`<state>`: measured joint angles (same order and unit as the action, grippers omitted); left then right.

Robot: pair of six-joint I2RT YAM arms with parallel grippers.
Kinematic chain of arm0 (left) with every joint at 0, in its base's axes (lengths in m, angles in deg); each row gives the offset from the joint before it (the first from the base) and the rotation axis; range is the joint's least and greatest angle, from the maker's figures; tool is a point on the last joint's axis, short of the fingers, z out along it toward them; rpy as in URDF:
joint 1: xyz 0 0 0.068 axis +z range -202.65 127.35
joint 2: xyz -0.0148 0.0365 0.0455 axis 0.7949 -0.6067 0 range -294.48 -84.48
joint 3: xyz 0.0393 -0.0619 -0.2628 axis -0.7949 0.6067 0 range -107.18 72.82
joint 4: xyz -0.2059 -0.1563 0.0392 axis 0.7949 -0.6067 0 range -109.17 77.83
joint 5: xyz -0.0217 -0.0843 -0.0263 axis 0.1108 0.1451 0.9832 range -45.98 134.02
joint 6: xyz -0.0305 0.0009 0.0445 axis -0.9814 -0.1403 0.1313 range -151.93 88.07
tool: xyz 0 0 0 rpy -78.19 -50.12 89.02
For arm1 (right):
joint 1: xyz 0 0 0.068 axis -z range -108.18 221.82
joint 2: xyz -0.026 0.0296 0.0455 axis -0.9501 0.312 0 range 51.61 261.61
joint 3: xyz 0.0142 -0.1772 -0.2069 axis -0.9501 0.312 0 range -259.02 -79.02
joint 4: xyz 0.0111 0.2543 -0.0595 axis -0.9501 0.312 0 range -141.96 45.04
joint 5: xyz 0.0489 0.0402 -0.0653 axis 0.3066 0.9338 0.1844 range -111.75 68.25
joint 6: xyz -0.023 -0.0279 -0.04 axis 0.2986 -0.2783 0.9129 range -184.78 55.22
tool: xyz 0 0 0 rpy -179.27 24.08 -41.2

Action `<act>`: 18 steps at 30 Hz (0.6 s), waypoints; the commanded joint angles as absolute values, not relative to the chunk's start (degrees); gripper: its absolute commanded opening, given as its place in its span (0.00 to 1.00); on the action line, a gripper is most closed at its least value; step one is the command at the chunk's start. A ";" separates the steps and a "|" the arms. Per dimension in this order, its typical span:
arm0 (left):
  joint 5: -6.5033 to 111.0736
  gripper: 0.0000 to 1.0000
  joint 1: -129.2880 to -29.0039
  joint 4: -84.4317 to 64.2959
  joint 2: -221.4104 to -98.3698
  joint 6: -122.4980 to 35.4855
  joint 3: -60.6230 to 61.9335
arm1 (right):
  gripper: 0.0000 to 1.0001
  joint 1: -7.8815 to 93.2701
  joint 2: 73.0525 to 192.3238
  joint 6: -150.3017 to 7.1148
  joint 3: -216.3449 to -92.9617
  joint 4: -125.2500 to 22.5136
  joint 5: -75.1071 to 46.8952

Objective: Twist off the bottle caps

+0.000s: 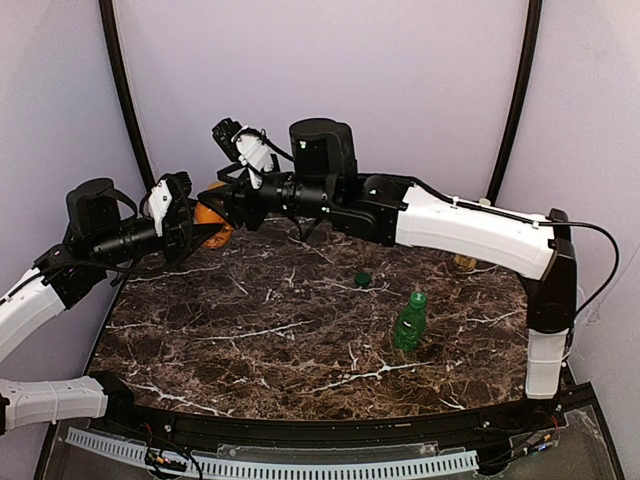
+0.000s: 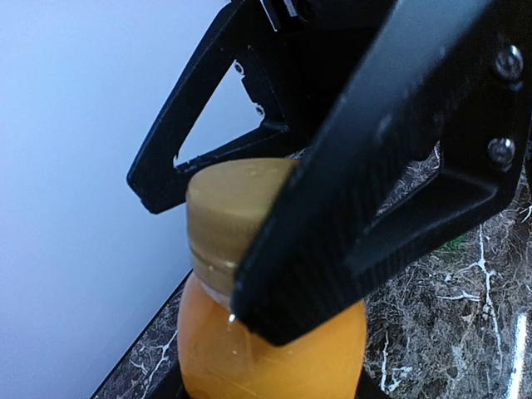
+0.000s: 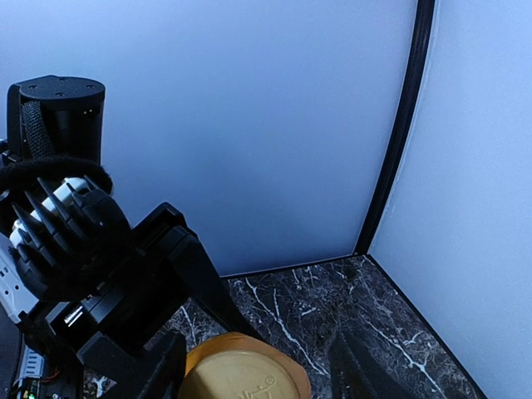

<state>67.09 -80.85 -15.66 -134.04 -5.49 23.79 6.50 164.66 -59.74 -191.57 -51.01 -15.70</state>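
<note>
An orange bottle (image 1: 215,222) with a tan-gold cap (image 2: 229,208) is at the table's back left. My left gripper (image 1: 198,233) is shut on its body; only dark finger edges show at the bottom of the left wrist view. My right gripper (image 1: 213,198) hangs over the bottle, its black fingers (image 2: 374,166) on either side of the cap. In the right wrist view the cap (image 3: 241,381) lies between the jaws, with a gap on its right side. A green bottle (image 1: 408,325) stands with a bright green cap (image 1: 418,298). A dark green cap (image 1: 363,279) lies loose on the table. The pale yellow cap is partly hidden behind my right arm.
The dark marble table (image 1: 280,340) has a raised black rim and purple walls close behind and at both sides. A tan object (image 1: 463,262) shows partly behind my right arm (image 1: 470,225), which spans the back of the table.
</note>
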 commanded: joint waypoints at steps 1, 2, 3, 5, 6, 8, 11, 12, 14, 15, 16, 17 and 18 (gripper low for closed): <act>67.11 0.20 -81.12 -15.78 -133.84 -4.86 23.85 | 0.47 6.34 165.25 -60.18 -192.48 -49.68 -16.72; 67.15 0.20 -81.12 -15.78 -133.82 -4.90 23.93 | 0.41 6.41 165.18 -60.29 -192.30 -49.87 -16.33; 67.15 0.20 -81.12 -15.73 -133.78 -4.88 23.99 | 0.36 6.42 165.16 -60.32 -192.09 -50.12 -15.97; 67.06 0.20 -81.12 -15.55 -133.60 -5.11 24.13 | 0.30 6.56 165.03 -60.45 -191.75 -50.33 -15.56; 67.12 0.20 -81.12 -15.49 -133.56 -5.14 24.24 | 0.25 6.68 165.07 -60.59 -191.59 -50.30 -15.37; 67.28 0.24 -81.12 -15.39 -133.41 -5.09 24.33 | 0.05 6.90 164.79 -60.93 -191.16 -50.38 -14.97; 68.19 0.53 -81.12 -15.81 -132.93 -5.03 24.89 | 0.00 7.39 163.94 -61.66 -190.53 -50.68 -13.50; 68.41 0.65 -81.12 -16.20 -132.68 -4.99 25.44 | 0.00 7.56 163.53 -62.00 -190.21 -51.11 -12.71; 68.51 0.75 -81.12 -16.82 -132.43 -4.99 26.51 | 0.00 7.77 162.73 -62.66 -189.53 -51.68 -11.55; 68.03 0.76 -81.12 -17.00 -132.45 -5.42 27.19 | 0.00 7.85 162.38 -62.94 -189.12 -52.84 -10.79; 67.85 0.77 -81.12 -17.49 -132.56 -5.62 27.46 | 0.00 7.84 162.11 -63.12 -188.88 -53.60 -10.06; 67.98 0.77 -81.12 -17.69 -132.60 -5.77 27.84 | 0.00 7.85 161.90 -63.34 -188.71 -53.97 -9.49; 68.13 0.77 -81.12 -18.08 -132.77 -5.93 27.92 | 0.00 7.86 161.68 -63.61 -188.61 -54.20 -9.06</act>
<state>67.23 -80.94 -15.79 -133.26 -5.18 26.26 7.46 164.75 -62.06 -189.63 -50.73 -12.21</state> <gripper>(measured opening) 0.767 0.374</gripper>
